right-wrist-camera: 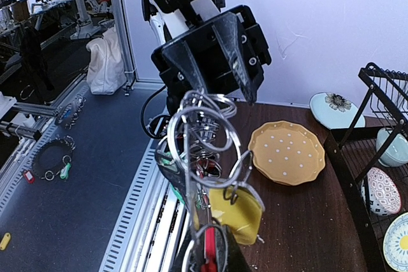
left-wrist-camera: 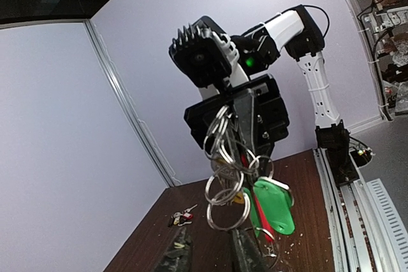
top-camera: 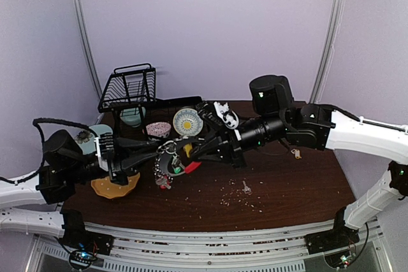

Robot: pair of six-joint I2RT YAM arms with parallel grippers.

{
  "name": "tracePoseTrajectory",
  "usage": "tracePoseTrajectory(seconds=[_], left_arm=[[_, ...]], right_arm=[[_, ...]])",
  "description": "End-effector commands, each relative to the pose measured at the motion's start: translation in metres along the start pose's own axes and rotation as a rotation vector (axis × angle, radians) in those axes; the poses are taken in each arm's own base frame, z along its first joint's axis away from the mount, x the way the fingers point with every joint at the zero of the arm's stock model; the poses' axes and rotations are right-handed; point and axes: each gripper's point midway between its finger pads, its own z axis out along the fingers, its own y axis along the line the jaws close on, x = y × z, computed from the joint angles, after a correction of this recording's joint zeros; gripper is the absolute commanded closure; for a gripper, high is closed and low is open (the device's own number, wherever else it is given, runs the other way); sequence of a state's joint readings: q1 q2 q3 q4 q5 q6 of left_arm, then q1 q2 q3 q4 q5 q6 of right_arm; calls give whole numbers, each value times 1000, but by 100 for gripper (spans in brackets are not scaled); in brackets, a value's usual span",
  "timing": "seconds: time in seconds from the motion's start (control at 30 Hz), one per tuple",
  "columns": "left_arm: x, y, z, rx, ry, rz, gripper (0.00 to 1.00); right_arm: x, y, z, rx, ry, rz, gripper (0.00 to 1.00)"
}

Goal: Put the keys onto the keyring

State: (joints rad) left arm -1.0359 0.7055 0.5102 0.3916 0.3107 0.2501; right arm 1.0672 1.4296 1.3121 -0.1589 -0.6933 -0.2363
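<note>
At frame centre above the desk (top-camera: 287,183), the left gripper (top-camera: 155,153) and right gripper (top-camera: 203,151) meet, only the right one's jaws pinching the keyring (top-camera: 171,161). Right of centre a loose key (top-camera: 246,187) lies on the desk.

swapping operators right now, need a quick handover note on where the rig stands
Left claw: open beside the keyring, not holding it.
Right claw: shut on that bunch, opposite side; yellow tag and green tag hang from it.
Loose: one key mid-table, another near the right arm.
Done: some tagged keys appear to be on.
Left: the loose keys.
</note>
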Motion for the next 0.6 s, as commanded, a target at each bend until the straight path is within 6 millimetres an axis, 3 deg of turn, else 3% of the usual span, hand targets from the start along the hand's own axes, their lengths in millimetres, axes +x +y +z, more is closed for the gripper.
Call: tracePoseTrajectory(seconds=[0.0, 0.33, 0.43, 0.57], left_arm=[[-37, 14, -9, -72, -149, 16, 77], [-18, 1, 3, 6, -70, 1, 76], [-27, 14, 1, -42, -60, -41, 70], [-41, 16, -5, -16, -37, -2, 65]], right_arm=[[-1, -3, 8, -2, 1, 9, 100], [-3, -2, 6, -1, -5, 11, 100], [-2, -4, 4, 15, -2, 5, 100], [-2, -3, 0, 31, 6, -7, 100]])
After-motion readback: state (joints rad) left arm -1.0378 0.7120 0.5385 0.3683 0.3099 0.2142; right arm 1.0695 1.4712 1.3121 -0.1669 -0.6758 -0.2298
